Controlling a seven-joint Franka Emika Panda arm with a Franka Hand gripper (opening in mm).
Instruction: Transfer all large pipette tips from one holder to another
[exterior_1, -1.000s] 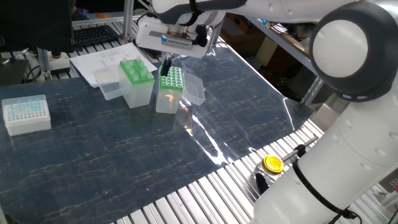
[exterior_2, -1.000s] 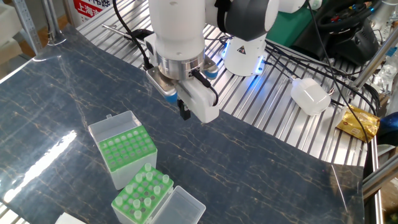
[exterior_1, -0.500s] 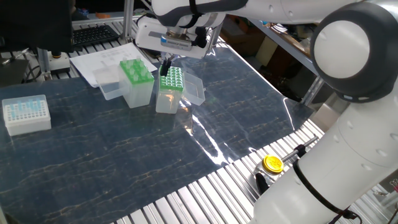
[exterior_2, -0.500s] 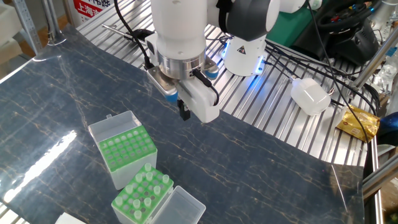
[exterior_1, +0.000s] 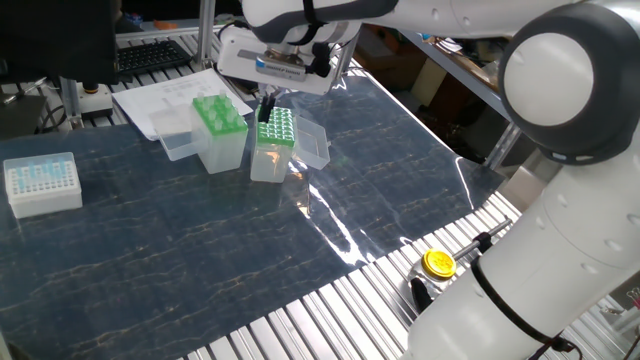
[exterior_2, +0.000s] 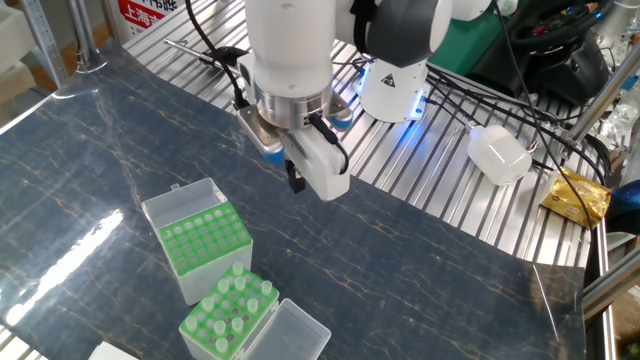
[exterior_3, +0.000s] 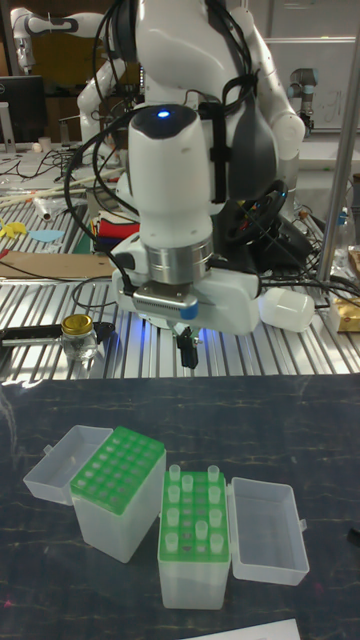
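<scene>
Table (exterior_2: 100, 150) is carrying two open green racks side by side, and little is changing: the arm is holding still, its pincer (exterior_3: 186, 350) hovering above and beyond them, touching nothing. Its tips are pressed together. The large pipette tips (exterior_3: 192, 510) are standing in the right-hand rack (exterior_3: 190, 560); the left-hand rack (exterior_3: 118, 470) is showing empty holes, so the transfer looks unstarted. Hinged lids are flanking both racks; a white box (exterior_1: 42, 184) is sitting well apart.

Green racks (exterior_3: 118, 465), dark blue marbled table (exterior_1: 200, 250)
</scene>
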